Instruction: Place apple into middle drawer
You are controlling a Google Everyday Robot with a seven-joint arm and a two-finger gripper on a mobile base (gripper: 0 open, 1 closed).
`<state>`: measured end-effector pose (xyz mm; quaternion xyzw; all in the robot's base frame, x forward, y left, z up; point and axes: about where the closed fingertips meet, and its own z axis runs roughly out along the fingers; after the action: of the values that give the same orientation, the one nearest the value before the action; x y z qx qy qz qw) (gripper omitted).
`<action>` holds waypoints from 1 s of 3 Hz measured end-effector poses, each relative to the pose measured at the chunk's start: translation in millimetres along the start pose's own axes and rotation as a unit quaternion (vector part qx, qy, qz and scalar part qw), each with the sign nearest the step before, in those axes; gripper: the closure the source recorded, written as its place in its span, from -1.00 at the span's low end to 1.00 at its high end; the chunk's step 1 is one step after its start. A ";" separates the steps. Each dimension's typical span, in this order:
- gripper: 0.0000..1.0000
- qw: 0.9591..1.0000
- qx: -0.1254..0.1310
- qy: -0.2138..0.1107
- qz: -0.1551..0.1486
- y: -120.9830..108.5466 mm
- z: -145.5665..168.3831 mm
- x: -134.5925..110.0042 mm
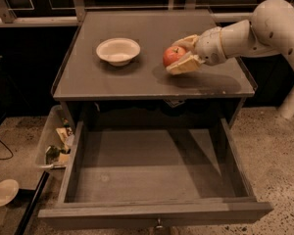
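A small red apple (pixel 173 55) sits between the fingers of my gripper (pixel 182 56), held just above the grey cabinet top (pixel 152 77) at its right middle. The gripper reaches in from the right and is shut on the apple, with one finger (pixel 184 64) under its near side and the other behind it. Below, the middle drawer (pixel 152 173) stands pulled wide open towards the front, its flat grey bottom bare, a small metal knob (pixel 159 224) on its front.
A shallow white bowl (pixel 118 51) stands on the cabinet top, left of the apple. A clear bin with clutter (pixel 56 143) sits on the floor left of the drawer. A white dish (pixel 3 192) lies on the floor at lower left.
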<state>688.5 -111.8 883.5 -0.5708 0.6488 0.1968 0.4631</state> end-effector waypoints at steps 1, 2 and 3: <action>1.00 1.000 -0.002 0.002 -0.006 35.7 -29.4 19.9; 1.00 1.000 0.014 0.024 -0.014 77.8 -63.0 33.8; 1.00 0.998 0.031 0.055 -0.017 123.8 -86.0 46.5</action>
<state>545.6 -171.6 853.7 -0.5772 0.6695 0.1369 0.4471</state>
